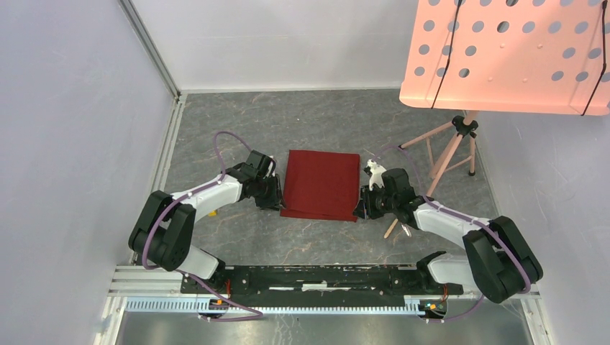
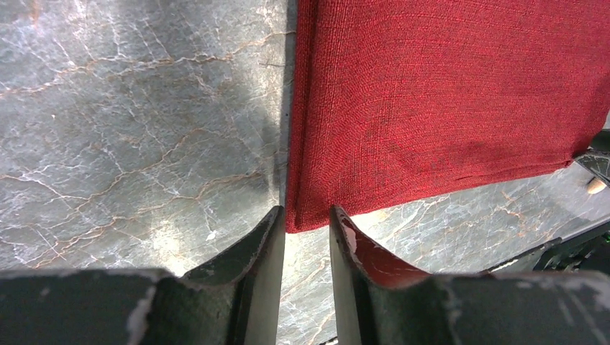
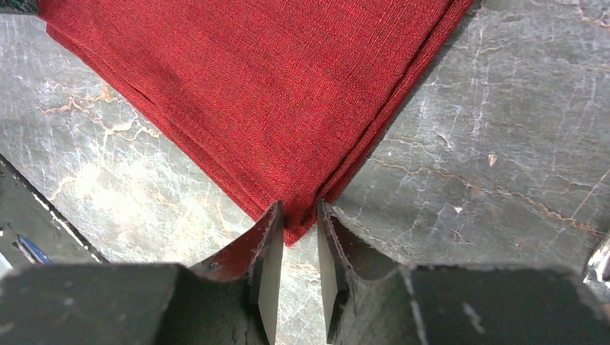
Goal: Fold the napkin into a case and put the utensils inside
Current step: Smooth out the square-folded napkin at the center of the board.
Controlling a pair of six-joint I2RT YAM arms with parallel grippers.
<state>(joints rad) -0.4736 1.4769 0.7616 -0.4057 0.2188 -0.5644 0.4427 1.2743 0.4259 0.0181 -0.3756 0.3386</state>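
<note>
The dark red napkin (image 1: pixel 321 183) lies flat on the grey marbled table as a folded rectangle. My left gripper (image 1: pixel 279 203) sits low at its near left corner. In the left wrist view that corner of the napkin (image 2: pixel 446 93) lies just ahead of the gripper (image 2: pixel 306 210), whose jaws stand narrowly apart. My right gripper (image 1: pixel 360 208) is at the near right corner. There the napkin's tip (image 3: pixel 273 86) reaches in between the gripper's (image 3: pixel 298 205) fingertips, with a small gap left. No utensils show clearly. A small silvery bit (image 1: pixel 406 230) and a tan stick (image 1: pixel 392 228) lie beside my right forearm.
A pink perforated music stand (image 1: pixel 503 54) overhangs the back right, its tripod (image 1: pixel 453 147) standing on the table behind my right arm. Pale walls close the left and back sides. A black mounting rail (image 1: pixel 309 277) runs along the near edge.
</note>
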